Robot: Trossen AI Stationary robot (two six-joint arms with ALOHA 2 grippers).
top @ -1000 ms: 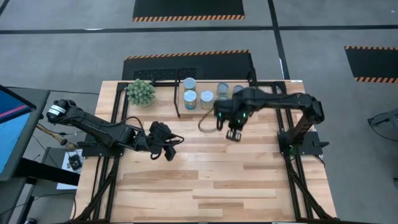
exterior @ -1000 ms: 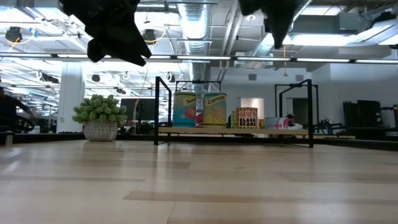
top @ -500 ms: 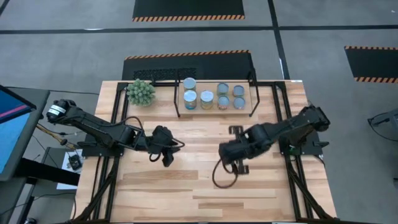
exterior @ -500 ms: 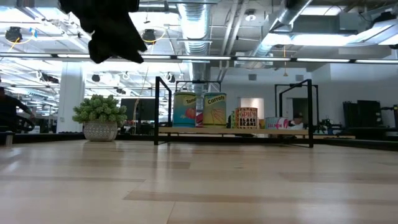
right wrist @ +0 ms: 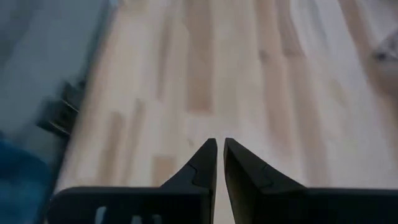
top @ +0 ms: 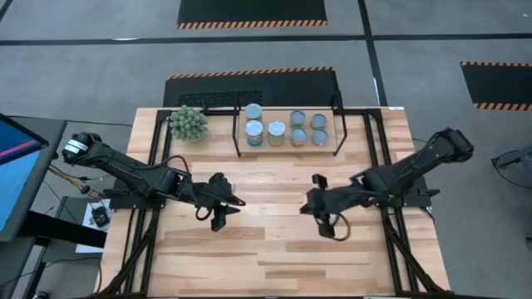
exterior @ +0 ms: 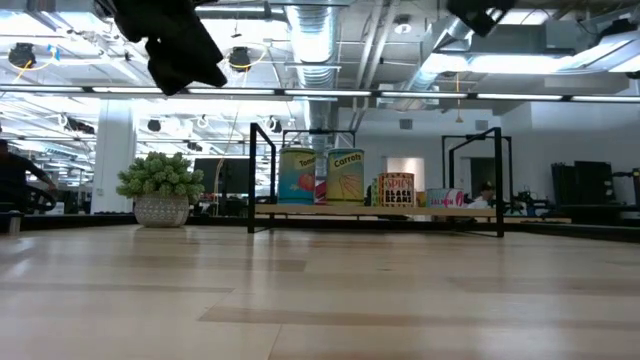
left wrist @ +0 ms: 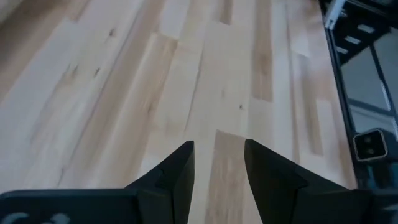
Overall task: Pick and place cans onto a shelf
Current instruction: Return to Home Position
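Cans (top: 277, 131): seven, counted by their round tops from above (in the low view fewer can be told apart)
Shelf (top: 274, 115): one
Potted plant (top: 189, 123): one
Robot arms: two, a left arm (top: 133, 169) and a right arm (top: 407, 168)
Table (top: 274, 249): one
Blue screen (top: 12, 170): one, beside the table on the left arm's side

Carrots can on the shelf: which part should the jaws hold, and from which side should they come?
Probably its upper side wall, from above, jaws front and back: the Carrots can stands upright on the shelf, its top uncovered in the high view, and a neighbouring can stands close at its side.
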